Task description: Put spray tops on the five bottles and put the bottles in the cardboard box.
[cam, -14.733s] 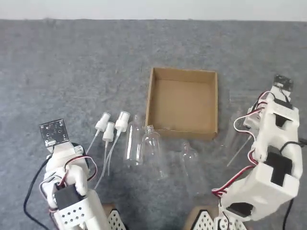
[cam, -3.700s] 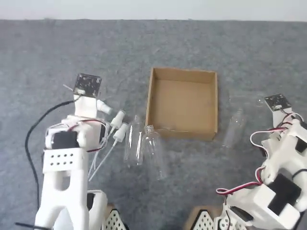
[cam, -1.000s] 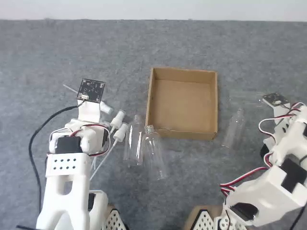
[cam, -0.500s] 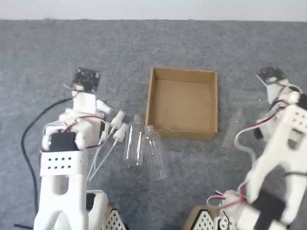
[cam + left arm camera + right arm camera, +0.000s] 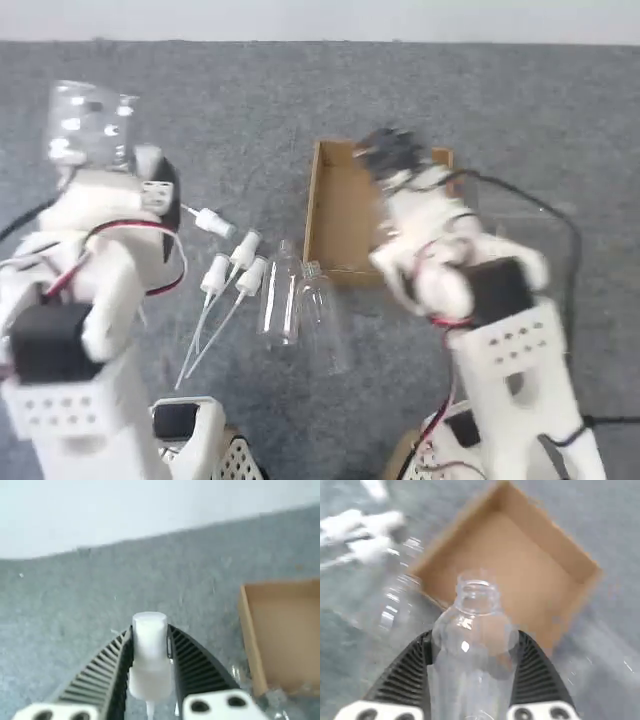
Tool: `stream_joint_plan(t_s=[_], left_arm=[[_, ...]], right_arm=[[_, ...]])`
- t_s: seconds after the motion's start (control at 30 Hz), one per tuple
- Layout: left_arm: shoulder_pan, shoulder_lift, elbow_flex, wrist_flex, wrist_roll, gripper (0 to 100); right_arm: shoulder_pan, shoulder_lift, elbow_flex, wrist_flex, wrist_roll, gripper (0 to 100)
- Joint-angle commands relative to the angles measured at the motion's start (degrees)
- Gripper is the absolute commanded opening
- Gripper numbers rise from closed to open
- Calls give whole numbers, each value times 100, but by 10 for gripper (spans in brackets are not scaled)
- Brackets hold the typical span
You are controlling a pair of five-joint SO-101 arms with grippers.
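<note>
My left gripper (image 5: 149, 632) is shut on a white spray top (image 5: 149, 665), held upright and high above the grey table. In the high view the left arm (image 5: 90, 230) stands raised at the left. My right gripper (image 5: 472, 640) is shut on a clear, open-necked bottle (image 5: 472, 625), held above the near edge of the cardboard box (image 5: 520, 575). The right arm (image 5: 440, 260) hangs over the right part of the box (image 5: 312, 200). Two clear bottles (image 5: 280, 295) lie side by side left of the box, with loose spray tops (image 5: 245, 250) beside them.
Grey carpet-like cloth (image 5: 250, 110) covers the whole table. The loose spray tops' long tubes (image 5: 205, 340) trail toward the front. Another spray top (image 5: 212, 222) shows close to the left arm. The arm bases (image 5: 190, 440) stand at the front edge.
The right arm has swung from the table's right side leftward over the box, carrying the bottle. The left arm has risen with the spray top.
</note>
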Motion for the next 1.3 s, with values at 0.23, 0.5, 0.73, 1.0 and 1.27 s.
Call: stream_joint_plan(t_s=[0.23,0.5,0.73,1.0,1.27], left_arm=[[844,-193,-848,-185,1143,13],[1275,-193,-259,-1758,1802,12],[1275,-193,541,-2743,1837,12],[1266,-193,840,-2620,1978,12],[1266,-484,840,-2514,1934,12]], right_arm=[[-1640,-268,1521,-2334,-431,6],[-2176,-277,1881,-2774,-730,6],[-2448,-277,2013,-3187,-791,6],[-2501,-277,2541,-4101,-791,6],[-2246,-277,2541,-4119,-1204,6]])
